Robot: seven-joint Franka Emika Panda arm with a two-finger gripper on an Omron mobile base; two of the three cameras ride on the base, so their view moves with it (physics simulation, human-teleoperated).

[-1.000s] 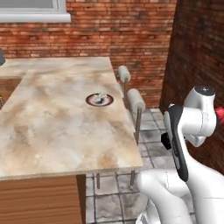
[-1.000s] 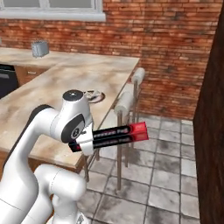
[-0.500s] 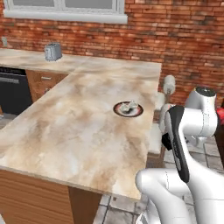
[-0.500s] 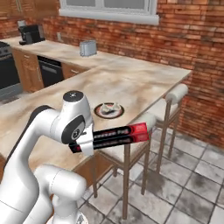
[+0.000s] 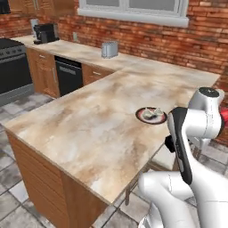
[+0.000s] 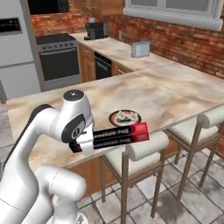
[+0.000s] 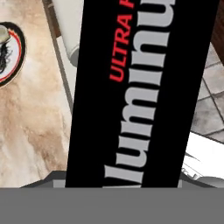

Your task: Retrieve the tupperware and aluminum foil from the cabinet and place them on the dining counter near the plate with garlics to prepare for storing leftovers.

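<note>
Arm folded up tight, elbow high, wrist turned sideways out over the floor beside the bench (image 6: 175,94). End effector (image 6: 83,142) pinching the aluminum foil (image 6: 116,135) box, a long black box with a red end, held about level at its black end, red end sticking out toward the stools. In the hand view the foil box (image 7: 140,92) runs lengthwise up the frame, grey and red lettering on it; fingertips hidden behind it. Box is in the air, off the bench, over the near stool (image 6: 142,151). Plate with garlics (image 6: 124,117) sits on the bench near the stool-side edge, just beyond the box; also seen at (image 5: 151,115). Wide bare marbled slab (image 5: 89,124) to the far side of the plate. Second stool (image 6: 210,118) further along the overhang. Toaster (image 6: 141,49) on the back counter, well apart.
</note>
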